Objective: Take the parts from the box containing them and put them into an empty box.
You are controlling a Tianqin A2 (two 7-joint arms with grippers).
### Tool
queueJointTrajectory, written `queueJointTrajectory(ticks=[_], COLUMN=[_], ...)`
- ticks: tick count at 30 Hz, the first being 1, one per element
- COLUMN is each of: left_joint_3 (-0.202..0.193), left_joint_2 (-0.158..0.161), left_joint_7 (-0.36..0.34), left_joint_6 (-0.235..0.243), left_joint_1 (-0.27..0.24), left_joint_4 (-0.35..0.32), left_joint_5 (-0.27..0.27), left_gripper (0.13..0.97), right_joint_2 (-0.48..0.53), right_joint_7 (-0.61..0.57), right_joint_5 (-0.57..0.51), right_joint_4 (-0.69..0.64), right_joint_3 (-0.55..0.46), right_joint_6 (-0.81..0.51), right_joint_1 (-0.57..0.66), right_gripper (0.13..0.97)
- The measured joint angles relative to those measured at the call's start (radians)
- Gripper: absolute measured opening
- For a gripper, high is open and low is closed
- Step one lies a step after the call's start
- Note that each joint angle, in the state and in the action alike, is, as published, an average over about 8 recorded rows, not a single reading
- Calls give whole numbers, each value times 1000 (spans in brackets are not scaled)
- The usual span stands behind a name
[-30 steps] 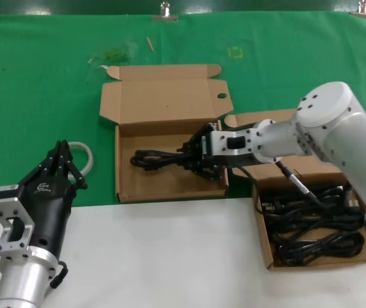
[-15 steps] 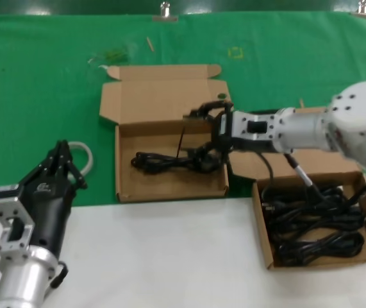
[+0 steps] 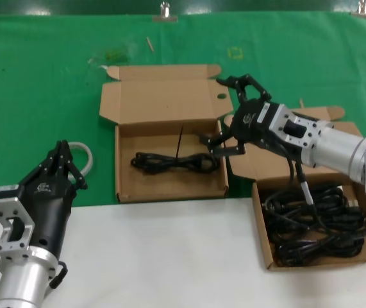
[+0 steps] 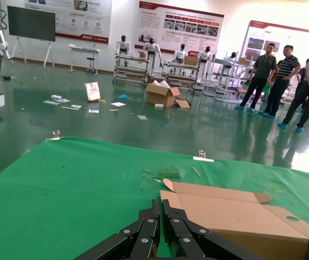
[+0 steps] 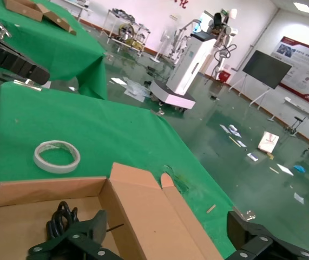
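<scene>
One black power cord point(image 3: 170, 161) lies looped in the middle box point(image 3: 170, 191), whose flap lid point(image 3: 163, 99) stands open behind it. My right gripper point(image 3: 225, 114) hovers open over that box's right rear corner and holds nothing. In the right wrist view the right gripper point(image 5: 165, 238) spreads wide across the lid, and the cord point(image 5: 62, 216) lies on the box floor below. To the right, the other box point(image 3: 263, 240) holds several black cords point(image 3: 314, 224). My left gripper point(image 3: 61, 157) is parked shut at the lower left; in its own view the left gripper point(image 4: 161, 208) points at the lid point(image 4: 224, 208).
A whitish ring of tape point(image 3: 88, 154) lies on the green cloth point(image 3: 41, 96) just beyond the left gripper. The ring point(image 5: 57, 156) also shows in the right wrist view. White tabletop point(image 3: 170, 256) runs along the front. A small stick point(image 3: 149, 43) lies at the back.
The right gripper let go of the cord in the middle box, opened wide, and rose back toward the right. The cord now lies flat in the box. The left arm stayed still.
</scene>
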Motion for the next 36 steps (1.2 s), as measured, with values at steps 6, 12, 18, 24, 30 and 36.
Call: queueJointTrajectory(ticks=[6, 12, 18, 24, 30, 36], left_joint_3=[0, 0, 0, 0, 0, 0], left_joint_2=[0, 0, 0, 0, 0, 0], left_joint_7=[0, 0, 0, 0, 0, 0], left_joint_6=[0, 0, 0, 0, 0, 0], left_joint_1=[0, 0, 0, 0, 0, 0], left_joint_4=[0, 0, 0, 0, 0, 0], left_joint_5=[0, 0, 0, 0, 0, 0], left_gripper=[156, 156, 217, 298, 418, 546], right_joint_2=[0, 0, -1, -4, -7, -10], right_joint_7=[1, 3, 21, 50, 83, 116], right_joint_5=[1, 2, 8, 18, 30, 42], right_joint_4=[2, 5, 31, 74, 123, 172], right_joint_3=[1, 3, 14, 34, 56, 78], right_joint_6=[1, 5, 36, 87, 145, 203], right_joint_1=[-2, -6, -36, -86, -143, -201], right_gripper=[531, 581, 878, 946, 966, 966])
